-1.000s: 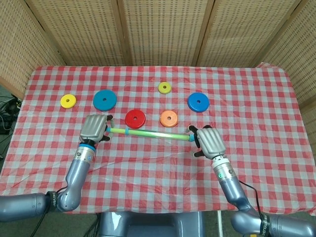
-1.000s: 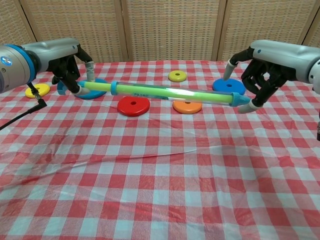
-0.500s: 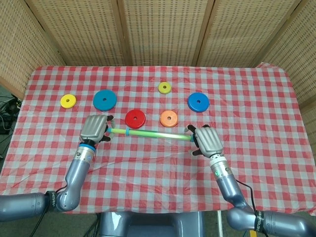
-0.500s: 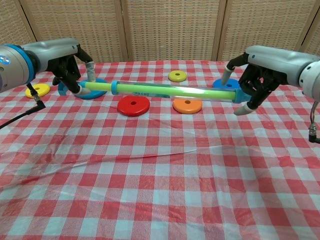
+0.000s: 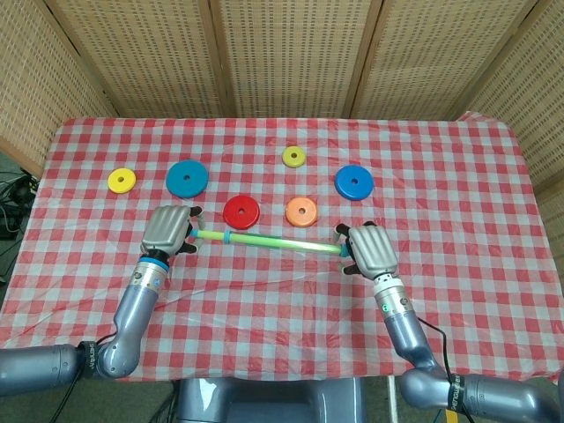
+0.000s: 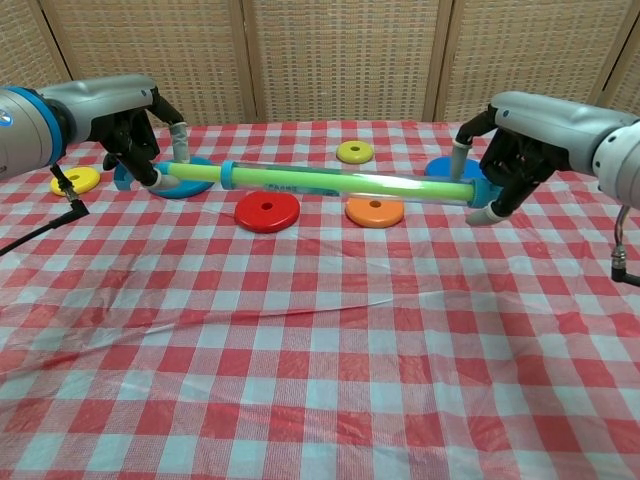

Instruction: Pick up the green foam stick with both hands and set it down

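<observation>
The green foam stick (image 5: 269, 241) with blue end caps runs left to right, held well above the red checked tablecloth (image 5: 282, 300). My left hand (image 5: 167, 229) grips its left end. My right hand (image 5: 370, 249) grips its right end, fingers curled round the blue cap. In the chest view the stick (image 6: 320, 180) lies almost level in front of the red and orange discs, between the left hand (image 6: 135, 135) and the right hand (image 6: 510, 160).
Flat discs lie behind the stick: yellow (image 5: 121, 181), large blue (image 5: 186, 179), red (image 5: 241, 212), orange (image 5: 301, 211), small yellow (image 5: 293, 157), blue (image 5: 353, 182). Wicker screens (image 5: 282, 53) wall the far side.
The right hand has lifted its end of the stick slightly and drawn inward, so the stick now lies nearly level. The left hand has barely moved.
</observation>
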